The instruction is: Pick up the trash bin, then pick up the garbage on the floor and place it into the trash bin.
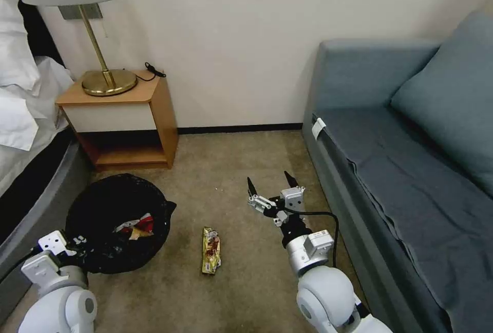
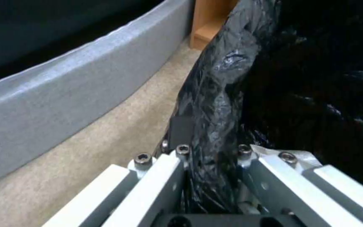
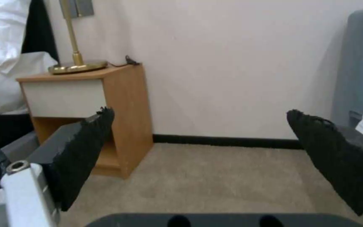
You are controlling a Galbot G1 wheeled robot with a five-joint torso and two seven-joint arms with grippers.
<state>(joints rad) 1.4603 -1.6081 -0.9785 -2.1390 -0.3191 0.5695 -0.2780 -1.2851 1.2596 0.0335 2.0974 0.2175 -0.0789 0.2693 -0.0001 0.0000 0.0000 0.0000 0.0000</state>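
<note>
The left gripper (image 2: 209, 176) has its fingers (image 2: 181, 132) closed on the bag-covered rim of the trash bin (image 1: 115, 220), at the bin's near-left edge. The one bin, lined in crinkled black plastic, sits at the left of the scene beside the grey bed base (image 1: 31, 204), its mouth turned up toward the head camera. Inside it lie at least two pieces of garbage: a red packet (image 1: 141, 222) and a bit of brown paper (image 1: 134, 233).

The right gripper (image 1: 272, 181) hangs over the carpet at centre-right, its two black fingers (image 3: 85, 151) spread wide with nothing between them, pointing toward the far wall.

One yellow-red wrapper (image 1: 211, 250) lies flat on the carpet between the two arms, just right of the bin and apart from it, its long axis running near to far.

Farther off stands a wooden nightstand (image 1: 128, 117) carrying a brass lamp (image 1: 102, 66); a grey-blue sofa (image 1: 400, 158) lines the right side.
</note>
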